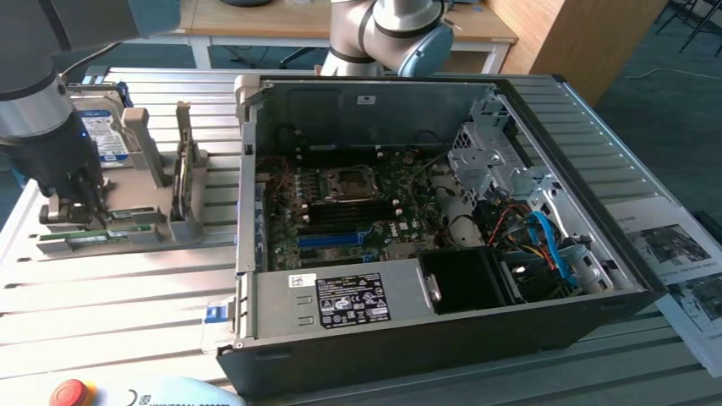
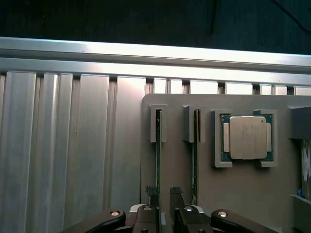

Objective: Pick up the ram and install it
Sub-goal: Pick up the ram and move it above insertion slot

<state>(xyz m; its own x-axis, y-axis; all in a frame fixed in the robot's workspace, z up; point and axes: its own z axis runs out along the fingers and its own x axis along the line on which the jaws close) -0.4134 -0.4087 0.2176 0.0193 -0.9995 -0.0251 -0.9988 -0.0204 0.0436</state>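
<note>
Partly open, the end effector (image 2: 164, 193) points straight down. Its two dark fingers (image 2: 152, 193) straddle the middle of a thin green ram stick (image 2: 158, 150). The stick runs just beside one finger with a gap to the other, so it is neither clamped nor lifted.

The slatted aluminium bench (image 1: 113, 321) carries a large black computer case (image 1: 451, 347), which lies open side up across the bench's middle. The green motherboard (image 1: 338, 220) is exposed inside it. The grey robot arm (image 1: 34, 93) stands over the bench edge on the exterior view's left, with its last links vertical. Its wrist is directly above a grey plastic holder block (image 1: 169, 230), which sits on the bench between that edge and the case. A hard drive with a blue label (image 1: 100, 127) stands upright in the part of the holder nearer the bench's far edge in the exterior view.

The ram stick stands on its long edge in a narrow slot of the holder. A second green stick (image 2: 195, 160) stands in the neighbouring slot, parallel and apart. Beside that, a square silver processor chip (image 2: 247, 137) lies flat in its own recess.
</note>
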